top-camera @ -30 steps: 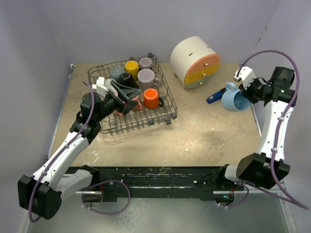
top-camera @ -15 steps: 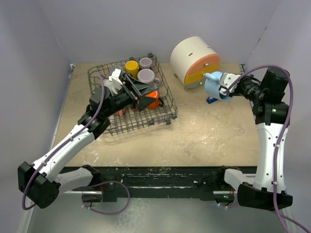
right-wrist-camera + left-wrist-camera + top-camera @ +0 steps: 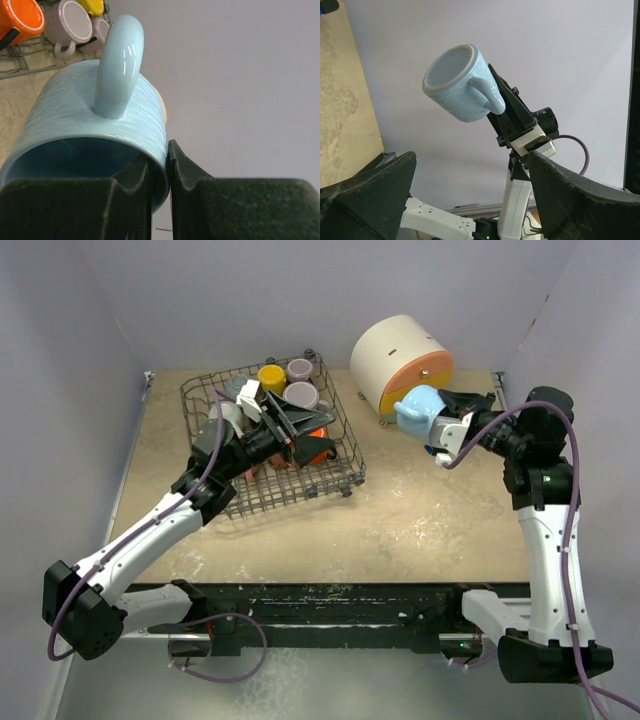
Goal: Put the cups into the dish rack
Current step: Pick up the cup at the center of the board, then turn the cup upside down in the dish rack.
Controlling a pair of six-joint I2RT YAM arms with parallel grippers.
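Rack (image 3: 290,490) held several visible cups, including 1 yellow (image 3: 271,377), 2 mauve (image 3: 302,394) (image 3: 299,369), 1 orange (image 3: 320,448). Right jaws clamped 1 blue cup (image 3: 418,410) by rim; left jaws stood apart, empty.

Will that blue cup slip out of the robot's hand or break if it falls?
Probably slippery: the blue cup looks glossy, and the right hand pinches only its thin wall. Likely breakable, since it looks like glazed ceramic held above the table.

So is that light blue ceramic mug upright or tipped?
Tipped on its side. The light blue ceramic mug hangs mid-air, mouth facing sideways, its rim pinched by the right end effector.
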